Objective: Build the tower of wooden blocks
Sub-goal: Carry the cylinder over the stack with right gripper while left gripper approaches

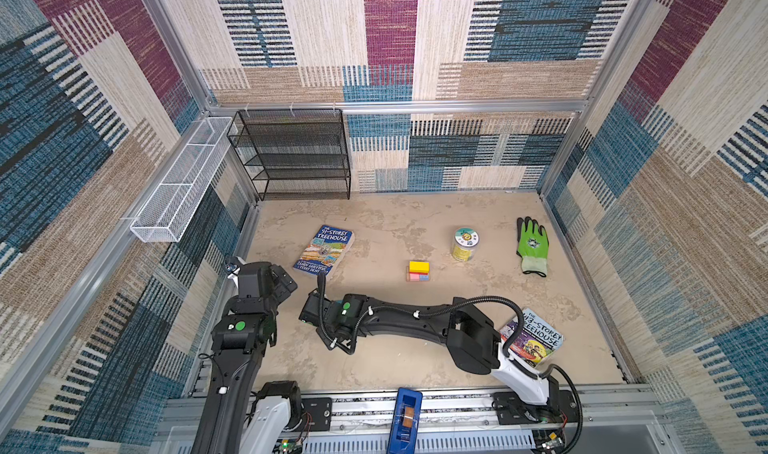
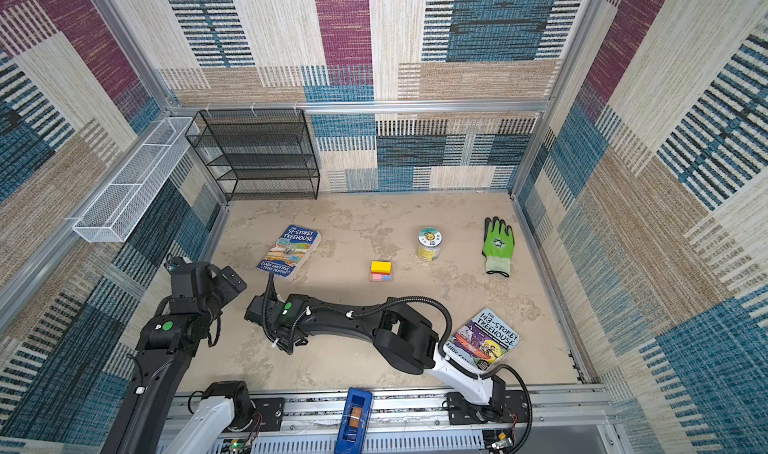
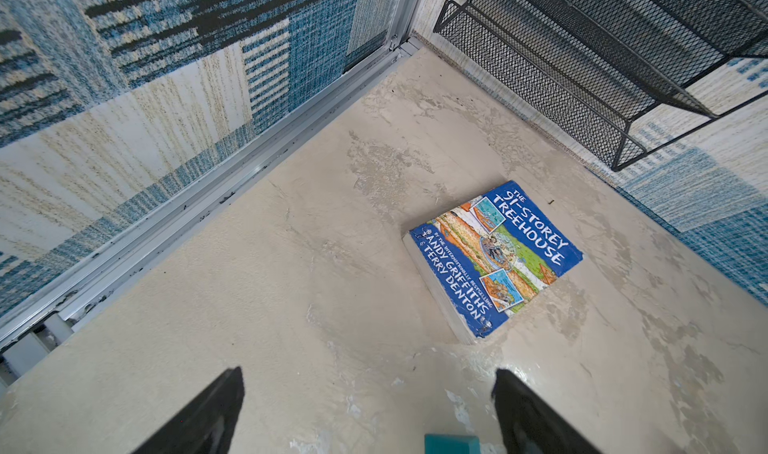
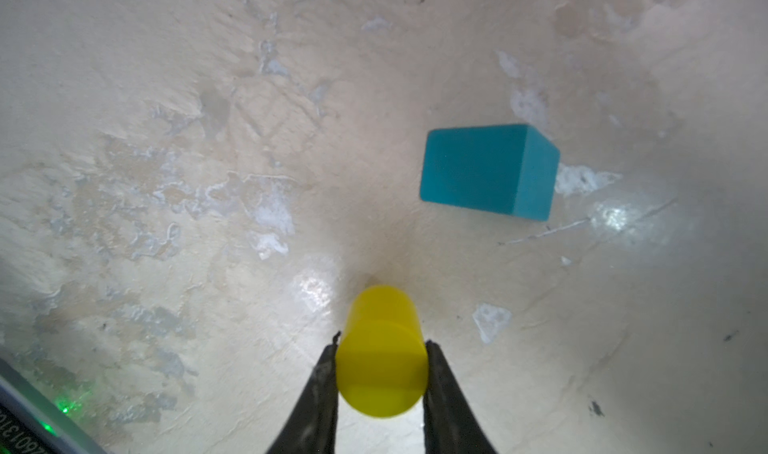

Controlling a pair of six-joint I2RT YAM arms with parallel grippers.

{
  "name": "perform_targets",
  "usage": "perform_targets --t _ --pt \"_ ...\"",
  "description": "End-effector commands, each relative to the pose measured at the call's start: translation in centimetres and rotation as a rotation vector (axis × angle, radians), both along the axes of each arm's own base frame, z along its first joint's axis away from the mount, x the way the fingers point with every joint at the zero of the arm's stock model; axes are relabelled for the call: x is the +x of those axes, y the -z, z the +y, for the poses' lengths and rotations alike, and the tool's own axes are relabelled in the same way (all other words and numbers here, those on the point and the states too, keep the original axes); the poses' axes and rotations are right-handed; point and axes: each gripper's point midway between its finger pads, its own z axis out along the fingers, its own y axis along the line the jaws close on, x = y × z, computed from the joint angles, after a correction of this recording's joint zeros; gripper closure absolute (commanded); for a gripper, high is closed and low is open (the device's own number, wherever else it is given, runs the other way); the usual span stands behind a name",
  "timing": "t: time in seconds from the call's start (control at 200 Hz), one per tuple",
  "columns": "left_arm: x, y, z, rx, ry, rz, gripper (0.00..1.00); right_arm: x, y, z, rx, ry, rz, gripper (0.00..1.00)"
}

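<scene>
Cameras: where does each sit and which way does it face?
Both top views: high above the front rail, looking down at the tower; left arm and right arm show.
Left wrist: on the left arm, facing the 91-Storey Treehouse book; open left hand shows.
Right wrist: on the right arm, facing down; right hand shut on the yellow cylinder.
Shared: both wrist views show the teal block.

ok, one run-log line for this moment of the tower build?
phase: pick | right gripper: shut on yellow cylinder | left gripper: open, empty | teal block: loose, unstacked | tower: partial, yellow on top, pink and blue below
</scene>
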Motion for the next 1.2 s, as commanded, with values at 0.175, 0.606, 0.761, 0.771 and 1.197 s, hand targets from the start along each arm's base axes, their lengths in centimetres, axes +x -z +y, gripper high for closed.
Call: perform_targets --t 0.175,0.606,0.761,0.771,1.197 --pt "0.5 -0.1 -0.2 -0.007 0.012 -0.019 0.02 1.3 -1.7 -2.7 0.065 0.092 0.017 1.0" --pt "2.5 -0.3 -2.9 -0.076 0.163 -0.051 0.16 6.0 -5.4 -11.8 0.062 0.28 -0.07 1.0" --pt "4.3 -0.9 -6.0 -0.166 0.326 -0.101 0.22 8.6 -7.5 -15.3 0.084 0.339 -0.111 1.0" --pt "4.4 -0.9 -6.2 -0.171 0.336 -0.105 0.22 8.9 -7.6 -15.6 0.082 0.343 -0.116 1.0" --pt "8.0 -0.4 -13.0 -0.323 0.627 -0.106 0.31 15.8 -10.5 -23.5 0.06 0.453 -0.242 1.0"
